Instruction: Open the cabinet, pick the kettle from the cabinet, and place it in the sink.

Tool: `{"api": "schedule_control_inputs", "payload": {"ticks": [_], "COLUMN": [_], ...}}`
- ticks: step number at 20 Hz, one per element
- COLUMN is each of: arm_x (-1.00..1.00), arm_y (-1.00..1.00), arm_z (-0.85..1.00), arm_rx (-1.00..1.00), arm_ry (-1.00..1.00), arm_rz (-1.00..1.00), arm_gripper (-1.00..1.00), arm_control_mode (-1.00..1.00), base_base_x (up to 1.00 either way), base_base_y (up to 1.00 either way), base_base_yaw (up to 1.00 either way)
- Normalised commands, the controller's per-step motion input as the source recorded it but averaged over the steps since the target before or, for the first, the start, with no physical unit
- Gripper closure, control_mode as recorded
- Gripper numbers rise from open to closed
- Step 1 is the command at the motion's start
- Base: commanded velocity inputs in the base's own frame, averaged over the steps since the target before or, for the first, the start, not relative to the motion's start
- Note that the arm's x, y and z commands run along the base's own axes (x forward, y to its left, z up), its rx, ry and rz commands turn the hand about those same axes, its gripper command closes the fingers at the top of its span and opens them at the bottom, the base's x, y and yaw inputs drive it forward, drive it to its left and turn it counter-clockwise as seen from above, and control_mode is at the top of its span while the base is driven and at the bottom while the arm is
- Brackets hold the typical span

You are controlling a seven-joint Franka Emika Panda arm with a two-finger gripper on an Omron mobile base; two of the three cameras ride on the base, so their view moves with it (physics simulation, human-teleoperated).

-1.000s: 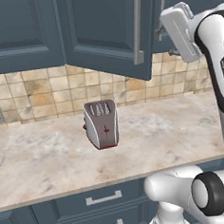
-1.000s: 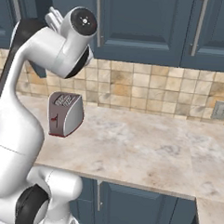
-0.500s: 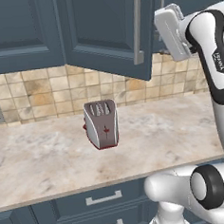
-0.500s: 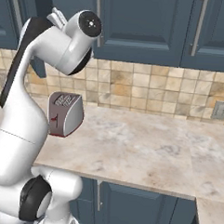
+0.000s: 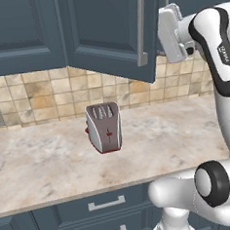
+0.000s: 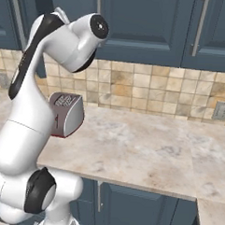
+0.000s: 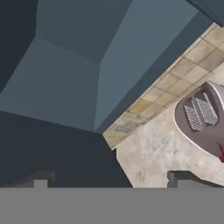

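With its tool (image 7: 111,177) spread wide and empty beside the cabinet (image 5: 106,34) door swung out above the worktop (image 5: 47,161) and toaster (image 5: 104,127), the kettle, probably rigid, light and best lifted by its handle, stays unseen.

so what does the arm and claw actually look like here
The arm is glossy white with rounded, tube-like segments and dark charcoal joint caps and bands. A small line of dark lettering runs down one upper link. The hand is a boxy white block. The claw shows two small dark grey squared finger tips. No loose cables are visible.
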Motion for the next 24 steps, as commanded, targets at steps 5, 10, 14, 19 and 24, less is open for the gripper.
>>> {"api": "schedule_control_inputs", "payload": {"ticks": [5,10,14,19,24], "arm_x": [0.04,-0.13,-0.28,-0.47,-0.36], "arm_y": [0.16,0.30,0.26,0.25,0.34], "arm_z": [0.00,0.00,0.00,0.00,0.00], "arm_rx": [0.08,0.02,0.00,0.00,0.00], "arm_ry": [0.07,0.02,0.00,0.00,0.00], "arm_rz": [0.12,0.15,0.18,0.17,0.04], "arm_gripper": [-1.00,-1.00,-1.00,-1.00,-1.00], "arm_control_mode": [-1.00,-1.00,-1.00,-1.00,-1.00], "base_base_x": [0.00,0.00,0.00,0.00,0.00], "base_base_y": [0.00,0.00,0.00,0.00,0.00], "base_base_yaw": [0.00,0.00,0.00,0.00,0.00]}}
